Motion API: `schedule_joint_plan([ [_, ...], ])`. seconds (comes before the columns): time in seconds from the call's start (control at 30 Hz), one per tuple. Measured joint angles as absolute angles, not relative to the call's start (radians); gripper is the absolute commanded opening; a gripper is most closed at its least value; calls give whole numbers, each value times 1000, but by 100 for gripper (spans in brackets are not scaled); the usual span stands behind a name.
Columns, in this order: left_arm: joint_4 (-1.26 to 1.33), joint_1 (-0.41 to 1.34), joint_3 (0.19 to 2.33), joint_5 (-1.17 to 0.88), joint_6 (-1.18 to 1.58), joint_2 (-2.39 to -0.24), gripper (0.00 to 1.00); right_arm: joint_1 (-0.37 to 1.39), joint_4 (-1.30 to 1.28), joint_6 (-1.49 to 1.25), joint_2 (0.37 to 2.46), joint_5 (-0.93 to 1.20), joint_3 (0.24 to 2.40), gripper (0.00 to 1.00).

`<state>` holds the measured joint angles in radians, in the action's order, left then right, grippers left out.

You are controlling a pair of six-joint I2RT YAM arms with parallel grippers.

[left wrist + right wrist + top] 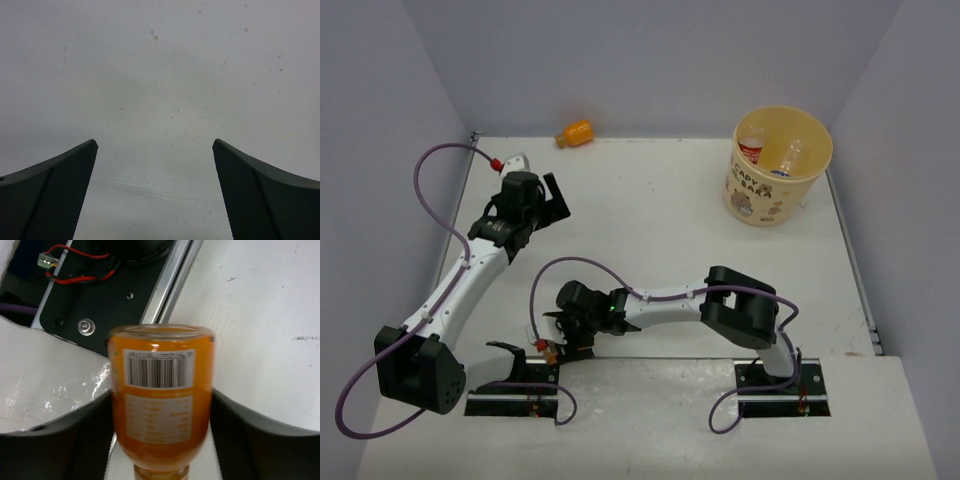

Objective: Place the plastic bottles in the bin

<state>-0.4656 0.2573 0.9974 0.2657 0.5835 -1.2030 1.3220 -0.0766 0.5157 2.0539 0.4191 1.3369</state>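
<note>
The pale-yellow bin (766,205) stands at the back right; inside it are a red-labelled clear bottle (752,146) and another clear bottle (790,156). An orange bottle (575,133) lies at the back edge of the table. My left gripper (556,199) is open and empty over bare table (155,150). My right gripper (563,340) is low by the left arm's base, shut on a second orange bottle (160,365), barcode up, neck towards the camera.
The left arm's black base plate (100,300) with red wires lies right beyond the held bottle. A raised white ledge (650,420) runs along the near edge. Grey walls close in the table on three sides.
</note>
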Motion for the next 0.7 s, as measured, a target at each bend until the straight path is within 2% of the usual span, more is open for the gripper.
schedule_joint_plan([
  [0.07, -465, 257, 997, 266, 583, -1203, 100, 1322, -41, 508, 2048, 409, 1311, 34],
  [0.2, -465, 257, 997, 266, 582, -1202, 100, 1322, -5, 498, 2022, 393, 1273, 29],
  [0.33, -460, 257, 997, 262, 578, -1202, 100, 1320, 19, 484, 1976, 363, 1233, 27],
  [0.47, -450, 257, 1004, 245, 555, -1202, 100, 1291, 25, 427, 1847, 338, 1167, 23],
  [0.7, -415, 257, 1104, 211, 491, -1221, 100, 1010, 47, 270, 1495, 256, 1086, 24],
])
